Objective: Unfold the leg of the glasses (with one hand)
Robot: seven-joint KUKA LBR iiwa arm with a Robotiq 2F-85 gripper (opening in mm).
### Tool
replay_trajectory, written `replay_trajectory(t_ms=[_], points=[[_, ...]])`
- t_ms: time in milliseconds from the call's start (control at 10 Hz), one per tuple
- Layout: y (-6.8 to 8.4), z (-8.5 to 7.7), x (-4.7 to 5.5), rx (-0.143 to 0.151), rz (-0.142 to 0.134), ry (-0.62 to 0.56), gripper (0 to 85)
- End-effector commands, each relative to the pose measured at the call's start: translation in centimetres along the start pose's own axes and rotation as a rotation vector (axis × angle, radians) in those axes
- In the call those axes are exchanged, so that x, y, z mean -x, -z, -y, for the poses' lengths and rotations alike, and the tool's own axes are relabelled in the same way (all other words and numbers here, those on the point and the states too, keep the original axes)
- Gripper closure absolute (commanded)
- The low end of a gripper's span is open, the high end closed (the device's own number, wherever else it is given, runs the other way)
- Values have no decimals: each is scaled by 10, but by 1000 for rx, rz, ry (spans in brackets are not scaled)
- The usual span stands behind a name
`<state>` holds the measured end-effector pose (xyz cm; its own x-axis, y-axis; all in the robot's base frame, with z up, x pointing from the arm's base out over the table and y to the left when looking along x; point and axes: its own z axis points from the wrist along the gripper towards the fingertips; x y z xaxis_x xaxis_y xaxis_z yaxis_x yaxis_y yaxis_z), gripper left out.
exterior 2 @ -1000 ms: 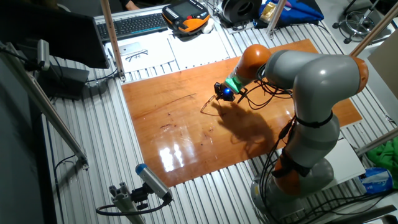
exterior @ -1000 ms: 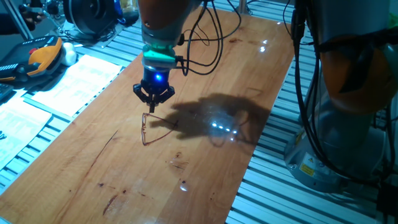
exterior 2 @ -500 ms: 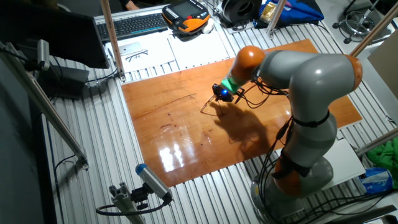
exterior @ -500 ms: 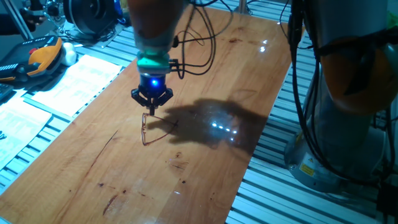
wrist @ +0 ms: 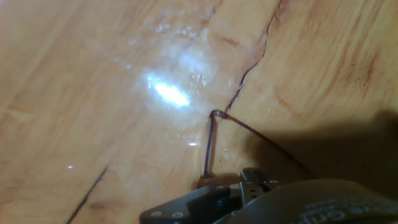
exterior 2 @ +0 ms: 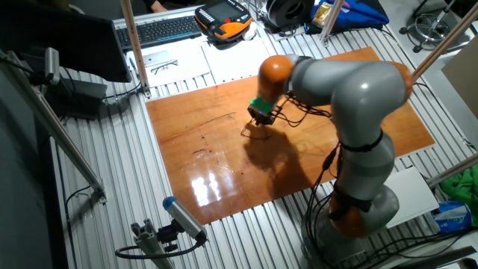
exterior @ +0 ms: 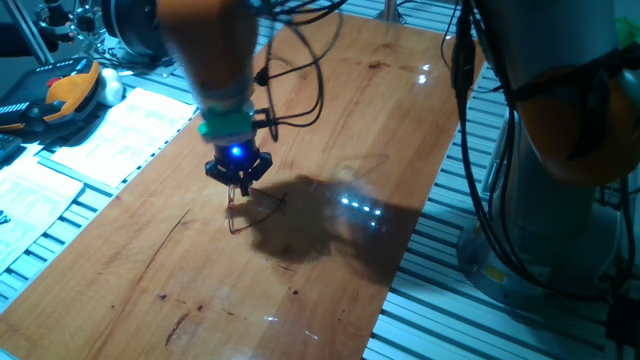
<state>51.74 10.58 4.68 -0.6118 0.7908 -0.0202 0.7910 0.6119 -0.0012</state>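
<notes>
You're mid-unfold: the pincer point(exterior: 238, 184) sits low over the glasses point(exterior: 243, 212), which lie on the table point(exterior: 330, 130) centre-left. Can't tell whether it's closed on a leg. Next, swing the leg outward gently without dragging the frame.

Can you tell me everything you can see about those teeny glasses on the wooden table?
The tiny reddish-brown wire-frame glasses lie on the shiny wooden table, made of very thin wire. One slim leg angles out from the front, so they look like a small triangle. The lenses are too small to make out. The black two-finger gripper with its blue light sits right above one end; whether its fingers touch the wire cannot be told.
</notes>
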Motion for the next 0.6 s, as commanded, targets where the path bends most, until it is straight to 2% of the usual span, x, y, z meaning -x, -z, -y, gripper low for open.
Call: replay_trajectory(t_ms=[0,500], points=[[-1,1,0,-1,1,-1,850],[-14,3,1,14,4,0,850]])
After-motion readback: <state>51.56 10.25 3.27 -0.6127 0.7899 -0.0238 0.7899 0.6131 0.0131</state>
